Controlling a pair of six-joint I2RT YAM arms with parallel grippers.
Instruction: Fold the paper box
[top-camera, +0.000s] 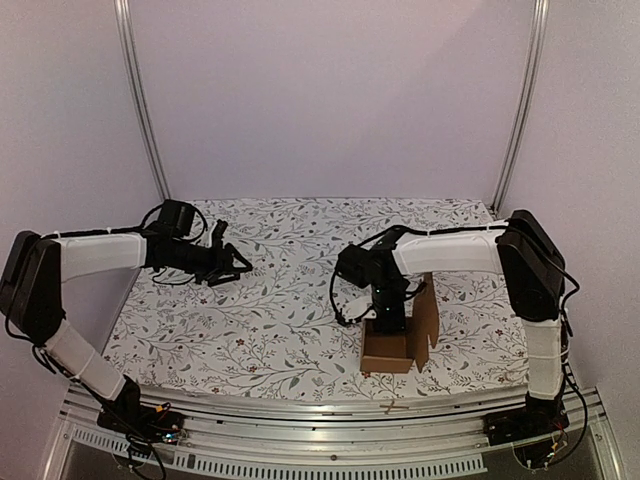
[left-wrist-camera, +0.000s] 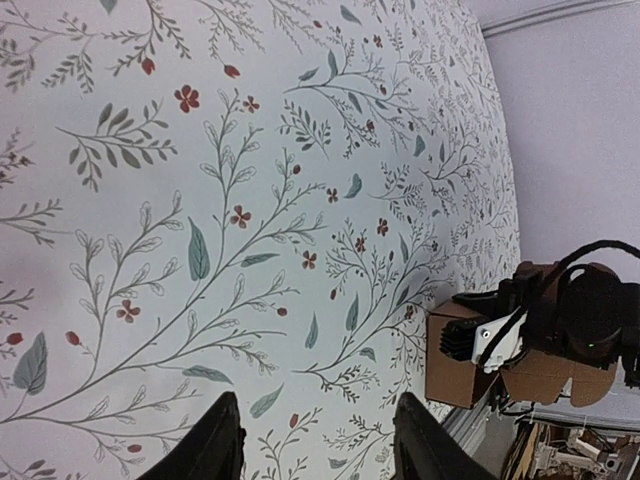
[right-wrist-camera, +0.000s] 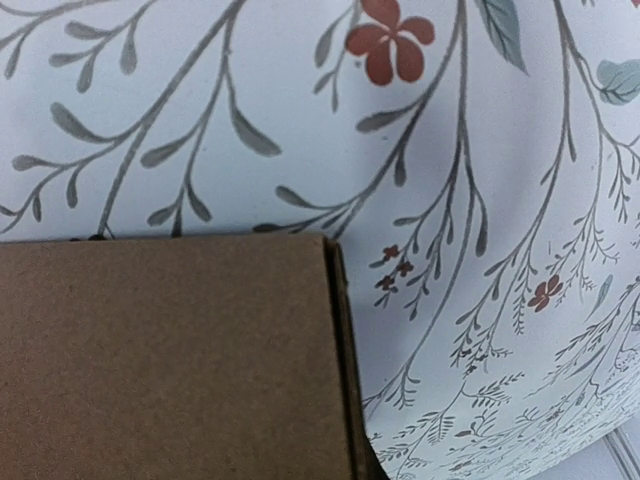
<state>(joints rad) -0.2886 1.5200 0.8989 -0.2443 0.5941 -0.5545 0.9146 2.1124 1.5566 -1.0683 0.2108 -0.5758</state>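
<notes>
Right side of desk (top-camera: 280, 300), white cloth printed with grey-green sprigs and small red flowers, near front edge: paper box (top-camera: 388, 352) of plain brown corrugated cardboard, standing as a small open-topped carton. One tall flap (top-camera: 428, 312) upright on its right side, above the rest of the walls. Right arm bends over and down; right claw (top-camera: 392, 322) reaches into the carton's open top from above. Claw pressed together; whether it pinches any cardboard, cannot tell. The right wrist view shows only a flat brown panel low left and floral cloth beyond, with no fingers in sight. Left claw (top-camera: 232, 267) hangs well apart from the box, over the left part of the desk, fingers (left-wrist-camera: 215, 445) spread, nothing between them, only cloth beneath.
</notes>
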